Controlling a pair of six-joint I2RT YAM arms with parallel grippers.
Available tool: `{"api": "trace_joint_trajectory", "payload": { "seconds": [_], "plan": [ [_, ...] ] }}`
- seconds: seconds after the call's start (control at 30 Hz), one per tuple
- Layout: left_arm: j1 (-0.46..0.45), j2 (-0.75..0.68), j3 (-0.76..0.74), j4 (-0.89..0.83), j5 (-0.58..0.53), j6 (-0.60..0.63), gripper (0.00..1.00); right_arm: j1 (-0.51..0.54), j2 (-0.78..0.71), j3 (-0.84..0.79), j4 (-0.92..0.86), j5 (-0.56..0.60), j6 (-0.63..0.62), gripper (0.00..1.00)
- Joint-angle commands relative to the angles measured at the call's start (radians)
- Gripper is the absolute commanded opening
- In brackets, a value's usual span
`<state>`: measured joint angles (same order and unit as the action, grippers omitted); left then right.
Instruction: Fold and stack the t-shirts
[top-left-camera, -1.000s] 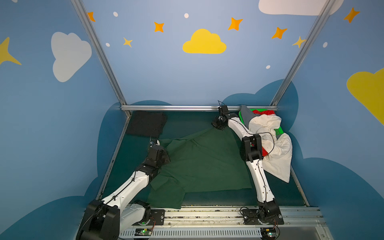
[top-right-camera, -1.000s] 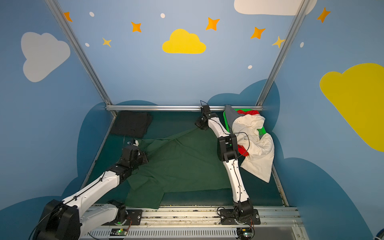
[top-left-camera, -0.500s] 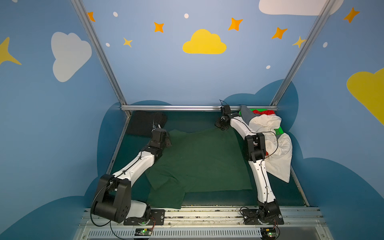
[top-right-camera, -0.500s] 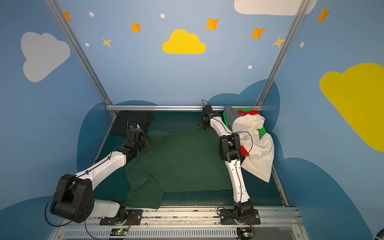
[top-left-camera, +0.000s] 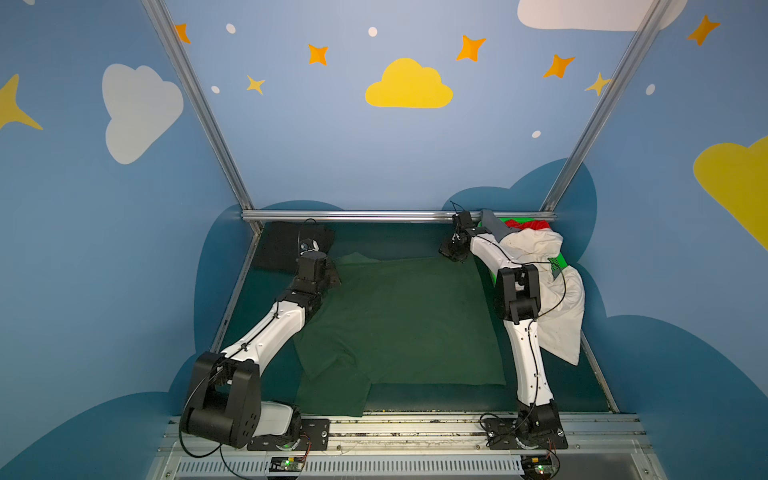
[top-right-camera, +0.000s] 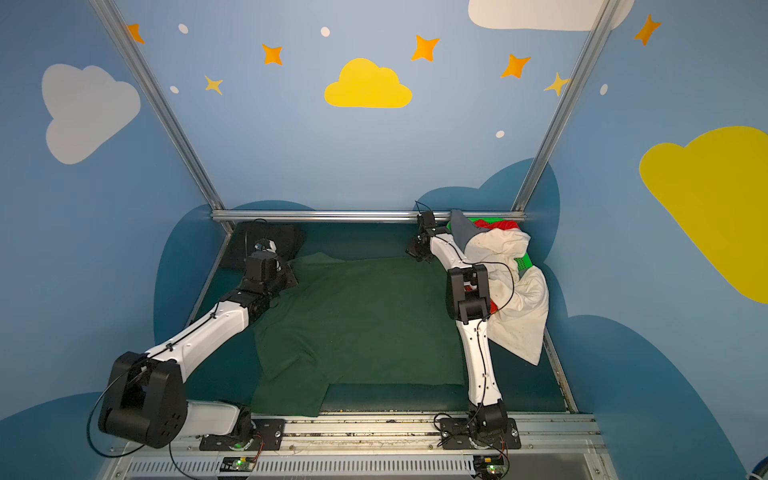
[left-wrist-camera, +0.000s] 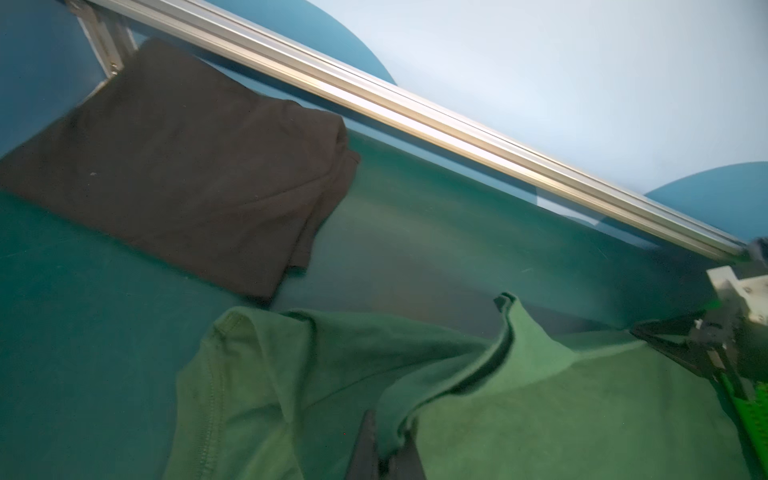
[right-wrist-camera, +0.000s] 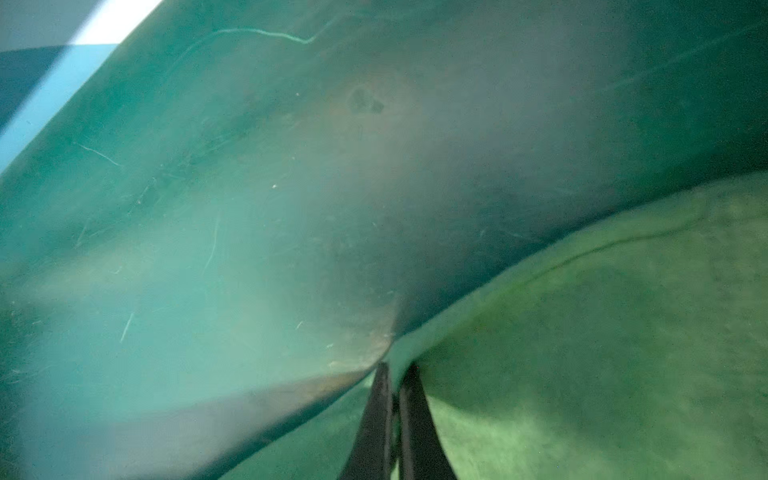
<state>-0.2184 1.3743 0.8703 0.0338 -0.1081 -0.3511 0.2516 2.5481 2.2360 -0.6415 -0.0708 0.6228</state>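
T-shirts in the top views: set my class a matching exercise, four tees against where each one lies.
Things:
1. green tee
2. black tee
3. white tee
4. red tee

Places:
A. folded, far left corner
B. spilling over the rim of the basket
C. spread out on the table
D. in the basket, partly under another tee

Pairs: 1-C, 2-A, 3-B, 4-D

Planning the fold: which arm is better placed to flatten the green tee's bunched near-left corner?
Left, probably: that corner of the dark green t-shirt lies beside the left arm; the right gripper pinches its far right corner.
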Motion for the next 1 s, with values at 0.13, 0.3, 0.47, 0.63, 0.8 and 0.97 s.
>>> {"api": "trace_joint_trajectory", "payload": {
  "seconds": [0.13,0.3,0.47,0.63,0.8,0.97],
  "plan": [
    [-0.031,-0.027,0.016,0.005,-0.014,0.035,0.04,-0.014,-0.104,0.001,-0.029,0.032,-0.035,0.0],
    [-0.048,-0.07,-0.038,-0.005,-0.052,0.037,0.04,-0.004,-0.264,-0.237,0.066,0.069,-0.019,0.0],
    [-0.058,-0.119,-0.1,-0.019,-0.087,0.022,0.04,0.016,-0.359,-0.347,0.036,0.129,-0.019,0.0],
    [-0.061,-0.163,-0.157,-0.026,-0.09,-0.005,0.04,0.036,-0.438,-0.461,0.052,0.149,0.014,0.0],
    [-0.077,-0.188,-0.21,-0.024,-0.094,-0.032,0.04,0.068,-0.501,-0.565,0.065,0.196,0.042,0.0],
    [-0.088,-0.198,-0.245,-0.036,-0.118,-0.06,0.04,0.101,-0.56,-0.658,0.072,0.25,0.075,0.0]
  ]
}}
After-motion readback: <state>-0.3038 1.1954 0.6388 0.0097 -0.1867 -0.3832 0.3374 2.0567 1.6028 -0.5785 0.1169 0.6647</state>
